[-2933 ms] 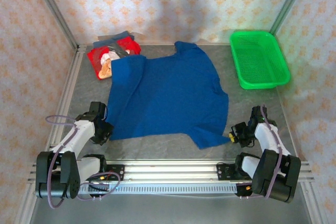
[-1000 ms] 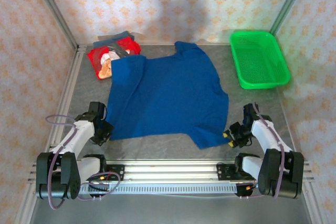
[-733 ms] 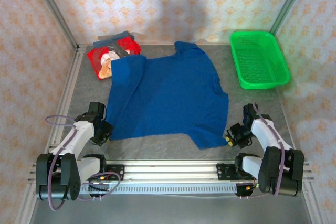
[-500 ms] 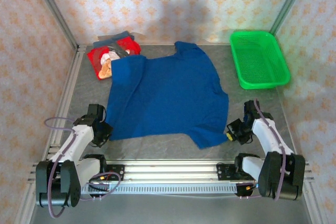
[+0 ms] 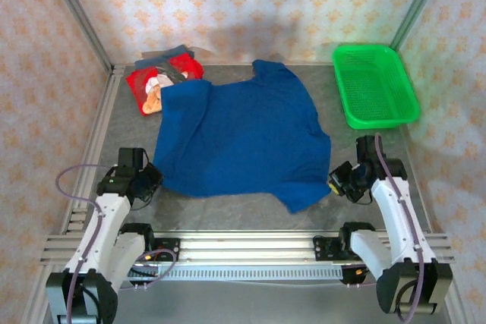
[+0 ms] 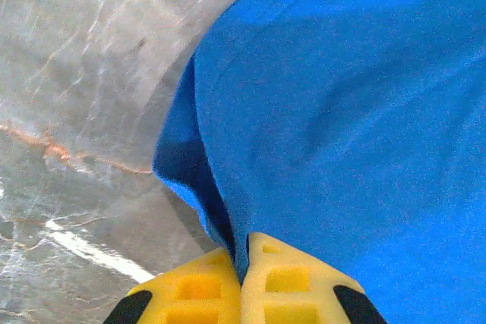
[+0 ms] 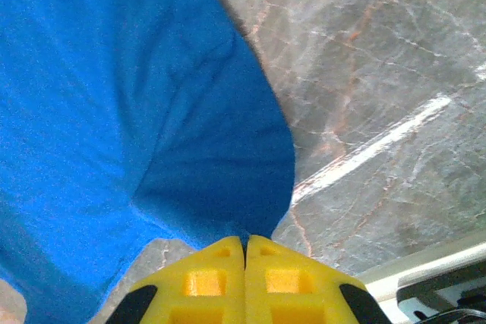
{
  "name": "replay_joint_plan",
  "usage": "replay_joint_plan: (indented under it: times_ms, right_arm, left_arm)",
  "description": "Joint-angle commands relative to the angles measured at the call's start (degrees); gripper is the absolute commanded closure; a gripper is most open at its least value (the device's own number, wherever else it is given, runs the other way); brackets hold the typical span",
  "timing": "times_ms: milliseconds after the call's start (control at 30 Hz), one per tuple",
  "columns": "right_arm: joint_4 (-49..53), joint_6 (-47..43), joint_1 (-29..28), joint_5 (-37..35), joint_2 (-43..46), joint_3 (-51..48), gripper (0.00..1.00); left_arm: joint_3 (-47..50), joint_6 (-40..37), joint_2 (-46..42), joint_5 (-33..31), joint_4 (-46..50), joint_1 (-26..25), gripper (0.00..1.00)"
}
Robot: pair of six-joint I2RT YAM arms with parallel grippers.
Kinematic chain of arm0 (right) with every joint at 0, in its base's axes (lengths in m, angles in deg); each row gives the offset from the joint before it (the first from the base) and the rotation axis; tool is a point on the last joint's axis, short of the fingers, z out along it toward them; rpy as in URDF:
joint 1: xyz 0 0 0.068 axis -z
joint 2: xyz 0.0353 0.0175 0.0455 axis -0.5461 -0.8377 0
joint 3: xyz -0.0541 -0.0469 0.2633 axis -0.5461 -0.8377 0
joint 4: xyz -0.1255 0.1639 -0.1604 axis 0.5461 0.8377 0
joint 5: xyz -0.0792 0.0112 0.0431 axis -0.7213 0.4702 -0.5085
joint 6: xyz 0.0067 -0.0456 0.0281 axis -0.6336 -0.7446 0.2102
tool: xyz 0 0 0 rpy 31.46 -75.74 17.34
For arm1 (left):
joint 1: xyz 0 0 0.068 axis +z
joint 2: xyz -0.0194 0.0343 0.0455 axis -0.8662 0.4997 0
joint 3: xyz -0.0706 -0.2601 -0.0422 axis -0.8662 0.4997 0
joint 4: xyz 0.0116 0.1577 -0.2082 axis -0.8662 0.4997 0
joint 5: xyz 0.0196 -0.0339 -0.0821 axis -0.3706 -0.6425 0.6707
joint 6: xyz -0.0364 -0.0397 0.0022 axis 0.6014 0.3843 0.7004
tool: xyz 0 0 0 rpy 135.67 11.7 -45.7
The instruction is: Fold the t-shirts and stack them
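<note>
Both arms have lifted: left gripper (image 5: pixel 148 180) and right gripper (image 5: pixel 339 180) clamp near corners of the blue t-shirt (image 5: pixel 243 138); fold barely begun.

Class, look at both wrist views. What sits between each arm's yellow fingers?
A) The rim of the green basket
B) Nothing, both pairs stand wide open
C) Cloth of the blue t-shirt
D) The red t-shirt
C: the left fingers and the right fingers are each closed together with an edge of the blue t-shirt running in between their tips.
</note>
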Motion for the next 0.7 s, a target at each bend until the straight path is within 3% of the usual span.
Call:
replay_joint_plan:
  times_ms: [0, 333, 667]
  right_arm:
    - [-1.34, 0.55, -0.85, -1.53, -4.39, 4.86, 1.0]
    - [-5.62, -6.38, -0.99, -2.91, -27.56, 26.78, 1.0]
    - [-7.99, -10.19, -1.08, -3.25, -41.98, 36.63, 1.0]
  left_arm:
    - [-4.53, -1.34, 1.29, -1.18, 1.86, -0.39, 1.0]
    - [-12.57, -5.58, 14.29, -3.5, -1.18, 2.04, 1.0]
    - [-16.39, -8.0, 23.46, -4.8, -3.43, 3.43, 1.0]
